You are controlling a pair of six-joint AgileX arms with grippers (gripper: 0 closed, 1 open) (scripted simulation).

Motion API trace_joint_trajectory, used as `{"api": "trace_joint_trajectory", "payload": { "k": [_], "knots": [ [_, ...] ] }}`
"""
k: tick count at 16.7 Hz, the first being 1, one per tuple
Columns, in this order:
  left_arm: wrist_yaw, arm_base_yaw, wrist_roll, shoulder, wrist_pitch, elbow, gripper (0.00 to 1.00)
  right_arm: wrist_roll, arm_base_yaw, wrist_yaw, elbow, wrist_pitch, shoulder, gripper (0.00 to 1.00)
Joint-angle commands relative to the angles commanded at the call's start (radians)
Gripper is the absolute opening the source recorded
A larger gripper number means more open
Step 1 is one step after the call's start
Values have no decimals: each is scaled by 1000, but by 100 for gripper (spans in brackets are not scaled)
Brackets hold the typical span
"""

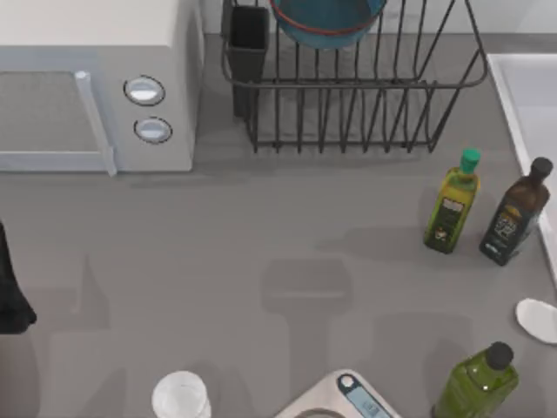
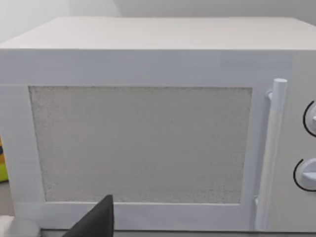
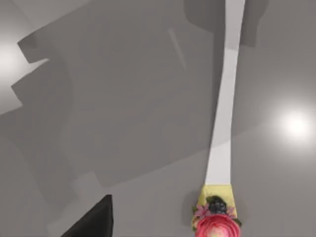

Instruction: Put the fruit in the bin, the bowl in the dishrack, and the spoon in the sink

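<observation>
Your bowl [image 1: 328, 22] sits in the dishrack [image 1: 348, 87] at 12 o'clock, spoon [image 1: 537, 319] at 4 o'clock; finger states unclear.

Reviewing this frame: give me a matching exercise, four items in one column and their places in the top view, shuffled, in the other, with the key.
Things:
1. bowl
2. microwave
3. spoon
4. white cup

Places:
A. right edge of the table
B. in the dishrack
C. near edge, left of centre
D. far left corner

Pairs: 1-B, 2-D, 3-A, 4-C
</observation>
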Motion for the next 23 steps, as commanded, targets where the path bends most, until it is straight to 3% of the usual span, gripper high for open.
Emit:
{"api": "trace_joint_trajectory", "payload": {
  "k": [9,15,23],
  "knots": [
    [0,0,0,0,0,0,100,3,-2,0,-213,410,190,100],
    [0,0,0,0,0,0,100,3,-2,0,-238,450,212,100],
    [0,0,0,0,0,0,100,3,-2,0,-238,450,212,40]
  ]
}}
